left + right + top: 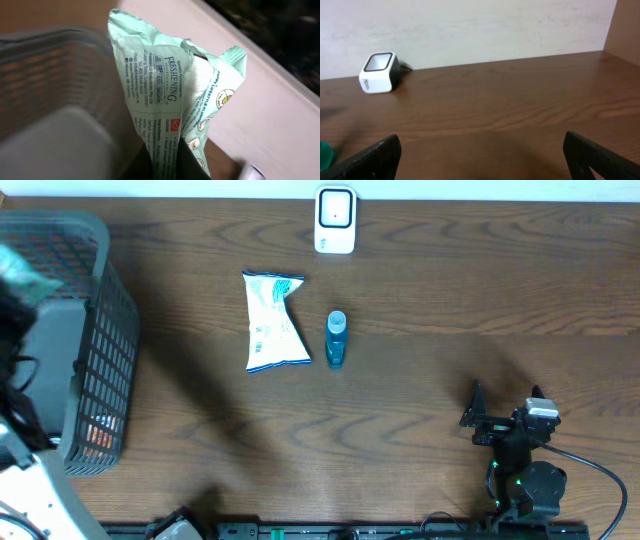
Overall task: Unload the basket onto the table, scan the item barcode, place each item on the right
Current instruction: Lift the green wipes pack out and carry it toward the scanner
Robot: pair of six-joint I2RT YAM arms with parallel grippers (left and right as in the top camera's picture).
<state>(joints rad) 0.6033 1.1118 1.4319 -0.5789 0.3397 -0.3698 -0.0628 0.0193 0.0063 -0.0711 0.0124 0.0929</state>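
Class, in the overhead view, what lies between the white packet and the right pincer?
Overhead view: the blue bottle lies beside the white packet, between it and the right pincer.

A white packet (275, 322) lies just beside a bottle (335, 338).

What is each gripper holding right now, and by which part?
The left gripper pinches the green packet by one end; the right gripper is open and empty.
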